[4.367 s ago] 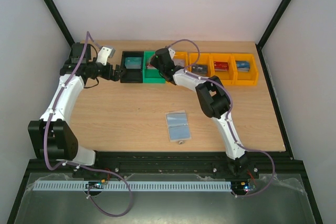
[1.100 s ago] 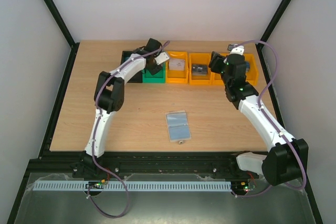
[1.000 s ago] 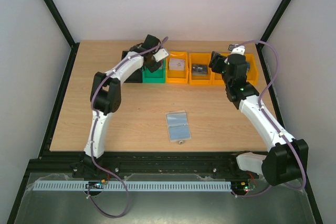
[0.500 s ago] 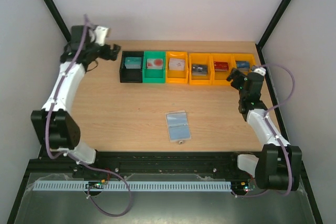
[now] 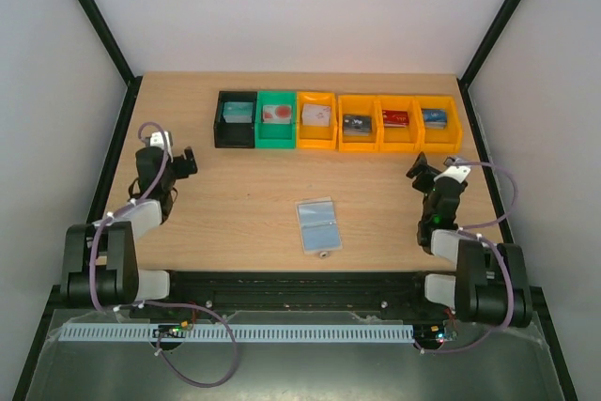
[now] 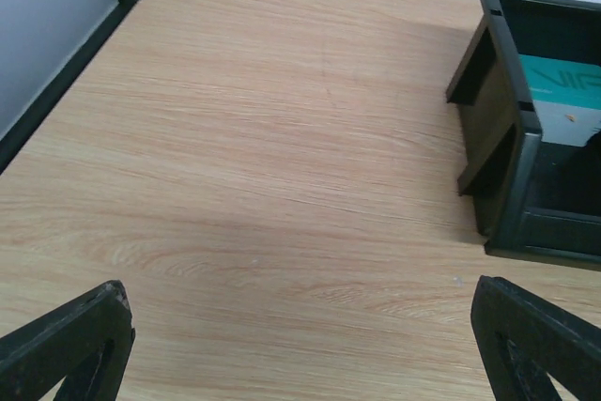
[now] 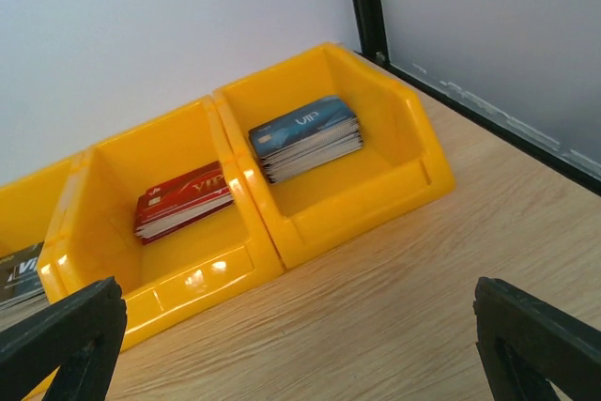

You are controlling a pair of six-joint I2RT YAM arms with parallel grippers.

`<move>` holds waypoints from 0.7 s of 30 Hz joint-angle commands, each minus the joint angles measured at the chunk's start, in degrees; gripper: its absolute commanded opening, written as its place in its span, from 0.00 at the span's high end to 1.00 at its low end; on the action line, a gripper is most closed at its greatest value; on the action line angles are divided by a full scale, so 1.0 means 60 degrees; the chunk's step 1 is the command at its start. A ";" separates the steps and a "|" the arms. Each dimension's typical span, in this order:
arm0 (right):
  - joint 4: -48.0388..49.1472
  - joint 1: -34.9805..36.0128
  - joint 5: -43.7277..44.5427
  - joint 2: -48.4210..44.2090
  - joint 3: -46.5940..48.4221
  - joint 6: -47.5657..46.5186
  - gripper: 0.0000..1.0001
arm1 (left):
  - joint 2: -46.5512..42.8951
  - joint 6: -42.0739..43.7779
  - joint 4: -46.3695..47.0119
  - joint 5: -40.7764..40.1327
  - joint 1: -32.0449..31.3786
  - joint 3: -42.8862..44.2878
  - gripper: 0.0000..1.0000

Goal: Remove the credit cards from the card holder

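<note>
Near the front middle of the bench [image 5: 235, 204] the holder [image 5: 318, 225] lies flat and open, well apart from both arms. Along the far side stand a black bin [image 5: 235, 142], a green bin [image 5: 276, 143] and four orange bins [image 5: 359, 145], each with cards [image 5: 237, 112] inside. Over bare wood the left claw [image 6: 300, 340] is spread wide, holding nothing. Equally wide and empty, the right claw [image 7: 300, 340] faces the red stack [image 7: 183, 202] and blue stack [image 7: 305, 136].
</note>
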 commanded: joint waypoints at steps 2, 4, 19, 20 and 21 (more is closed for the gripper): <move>0.4285 -0.0018 -0.0155 0.1336 -0.0847 -0.0688 0.02 | 0.0059 -0.0474 0.4051 -0.0597 0.0058 -0.1627 0.01; 0.5180 -0.0018 -0.0666 0.1995 -0.0968 -0.0764 0.01 | 0.0197 -0.0523 0.4953 -0.0618 0.0058 -0.1993 0.01; 0.5141 0.0034 -0.2322 0.3176 -0.0263 -0.1482 0.01 | 0.1730 0.0780 0.8912 -0.0040 -0.1107 -0.3033 0.01; 0.5127 0.0027 -0.2319 0.3170 -0.0252 -0.1480 0.01 | 0.1812 0.0754 0.8930 -0.0057 -0.1089 -0.2984 0.00; 0.5134 0.0026 -0.2321 0.3166 -0.0257 -0.1482 0.01 | 0.1881 0.0720 0.8921 -0.0191 -0.1085 -0.2912 0.01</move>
